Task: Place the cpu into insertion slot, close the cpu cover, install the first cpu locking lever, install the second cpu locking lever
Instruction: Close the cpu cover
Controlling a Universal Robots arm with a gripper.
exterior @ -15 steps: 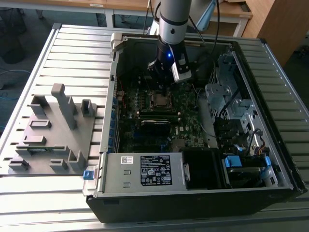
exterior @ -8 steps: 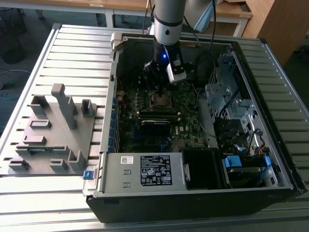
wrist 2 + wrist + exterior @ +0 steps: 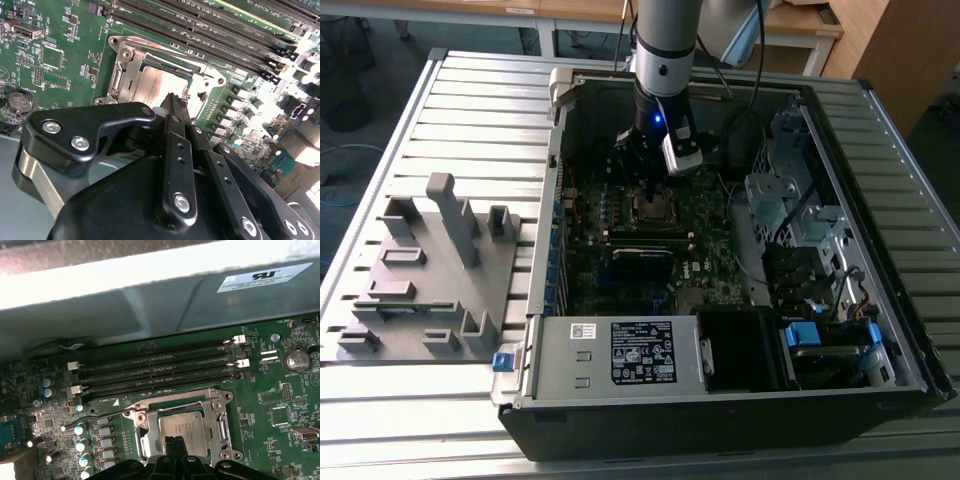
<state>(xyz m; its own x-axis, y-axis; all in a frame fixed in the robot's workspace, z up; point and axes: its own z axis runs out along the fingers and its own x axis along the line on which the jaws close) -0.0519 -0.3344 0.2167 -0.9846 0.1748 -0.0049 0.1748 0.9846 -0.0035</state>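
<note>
The gripper [image 3: 172, 102] hangs low over the insertion slot [image 3: 653, 207] on the green motherboard [image 3: 252, 390], fingertips pressed together; the cpu [image 3: 182, 426] lies in that slot, with the cpu cover [image 3: 147, 435] framing it, seemingly shut flat; black memory slots [image 3: 155, 372] run just beside; a white printed label [image 3: 645, 352] sits on the power supply [image 3: 555, 370].

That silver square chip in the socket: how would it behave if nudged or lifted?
Probably stiff: the cpu shows a flat metal top. Likely light: thin, and smaller than the insertion slot around it. Lying flat, it should not roll; that smooth top may be slippery.
</note>
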